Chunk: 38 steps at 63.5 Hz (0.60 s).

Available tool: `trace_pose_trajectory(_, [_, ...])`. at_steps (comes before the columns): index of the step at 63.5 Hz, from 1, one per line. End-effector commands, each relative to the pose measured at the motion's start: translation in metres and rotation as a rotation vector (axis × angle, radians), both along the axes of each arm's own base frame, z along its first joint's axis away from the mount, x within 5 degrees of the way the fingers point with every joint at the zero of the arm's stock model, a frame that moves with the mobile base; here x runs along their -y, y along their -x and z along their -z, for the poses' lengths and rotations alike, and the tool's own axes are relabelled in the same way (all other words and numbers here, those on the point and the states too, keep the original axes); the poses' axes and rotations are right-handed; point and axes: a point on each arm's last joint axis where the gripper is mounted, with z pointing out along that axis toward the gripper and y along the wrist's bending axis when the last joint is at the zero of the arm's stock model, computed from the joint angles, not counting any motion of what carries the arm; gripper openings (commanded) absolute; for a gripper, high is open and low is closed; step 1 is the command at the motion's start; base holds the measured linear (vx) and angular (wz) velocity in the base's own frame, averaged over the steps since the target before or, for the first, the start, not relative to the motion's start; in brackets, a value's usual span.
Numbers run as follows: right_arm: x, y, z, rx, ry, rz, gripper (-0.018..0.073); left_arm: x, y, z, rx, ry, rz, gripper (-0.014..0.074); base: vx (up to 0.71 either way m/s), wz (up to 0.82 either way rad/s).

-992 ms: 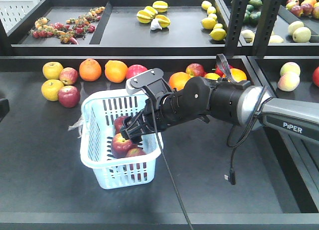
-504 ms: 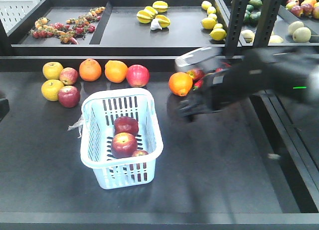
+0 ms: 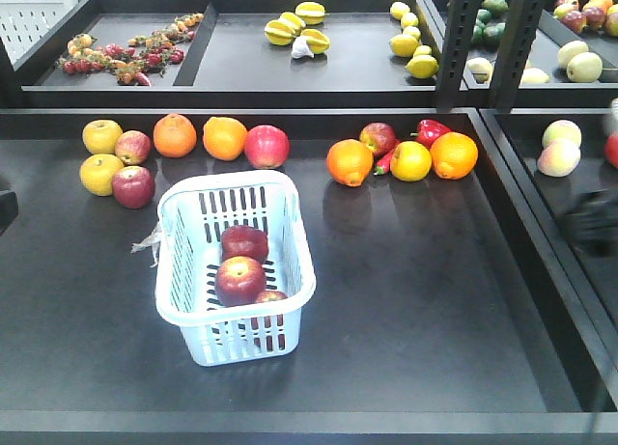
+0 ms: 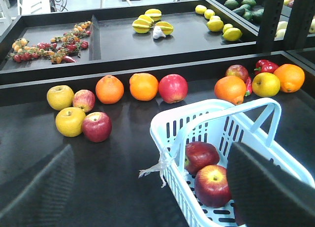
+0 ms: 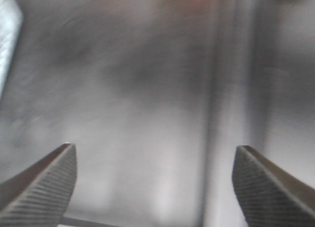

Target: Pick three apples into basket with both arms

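The left gripper [image 4: 147,187] hangs wide open and empty, its two dark fingers framing the left wrist view. Just ahead of it and under its right-hand finger sits the basket [image 4: 197,126], one thin handle swung up across the opening. Inside lie the three apples: one [image 4: 201,155] toward the far end, one [image 4: 213,185] nearer, and a third [image 3: 269,297] against the near wall, clear only from the front camera.

By this count the task looks finished, so the risks come from any further move. The raised handle stands close in front of the left gripper; a careless sweep could snag it and drag or tip the basket.

The right gripper [image 5: 155,187] is also spread wide with nothing between its fingers. Its view is a motion blur over dark tabletop, suggesting a fast swing, which could knock the loose fruit [image 3: 401,155] lying beyond the basket.

Farther off to the left gripper's left rests a cluster of yellow and red apples [image 4: 78,111], with oranges [image 4: 127,88] behind.
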Motion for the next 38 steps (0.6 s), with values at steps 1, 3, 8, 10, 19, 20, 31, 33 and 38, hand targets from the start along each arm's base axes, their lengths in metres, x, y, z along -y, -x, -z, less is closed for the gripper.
trace_pose_trajectory(1, [0.008, 0.021, -0.027, 0.110, 0.018, 0.042, 0.0577, -0.002, -0.001, -0.012, 0.062, 0.030, -0.034, 0.0593, 0.00, 0.00])
trace_pose_trajectory(3, [0.008, 0.025, -0.030, 0.118, 0.020, 0.047, 0.0577, -0.002, -0.001, -0.012, 0.062, 0.030, -0.034, 0.0593, 0.00, 0.00])
trace_pose_trajectory(8, [0.007, 0.034, -0.036, 0.146, 0.023, 0.046, 0.0577, -0.002, -0.001, -0.012, 0.062, 0.030, -0.034, 0.0593, 0.00, 0.00])
trace_pose_trajectory(10, [0.006, 0.037, -0.039, 0.159, 0.021, 0.045, 0.0577, -0.002, -0.001, -0.012, 0.062, 0.030, -0.034, 0.0593, 0.00, 0.00])
trace_pose_trajectory(19, [0.005, 0.043, -0.044, 0.183, 0.020, 0.045, 0.0577, -0.002, -0.001, -0.012, 0.062, 0.030, -0.034, 0.0593, 0.00, 0.00])
trace_pose_trajectory(20, [0.005, 0.043, -0.044, 0.183, 0.020, 0.045, 0.0577, -0.002, -0.001, -0.012, 0.062, 0.030, -0.034, 0.0593, 0.00, 0.00])
trace_pose_trajectory(31, [0.005, 0.042, -0.043, 0.182, 0.020, 0.045, 0.0575, -0.002, -0.001, -0.012, 0.062, 0.030, -0.034, 0.0593, 0.00, 0.00])
trace_pose_trajectory(33, [0.005, 0.042, -0.043, 0.182, 0.020, 0.045, 0.0573, -0.002, -0.001, -0.012, 0.062, 0.030, -0.034, 0.0593, 0.00, 0.00])
trace_pose_trajectory(38, [0.005, 0.042, -0.043, 0.182, 0.020, 0.045, 0.0571, -0.002, -0.001, -0.012, 0.062, 0.030, -0.034, 0.0593, 0.00, 0.00])
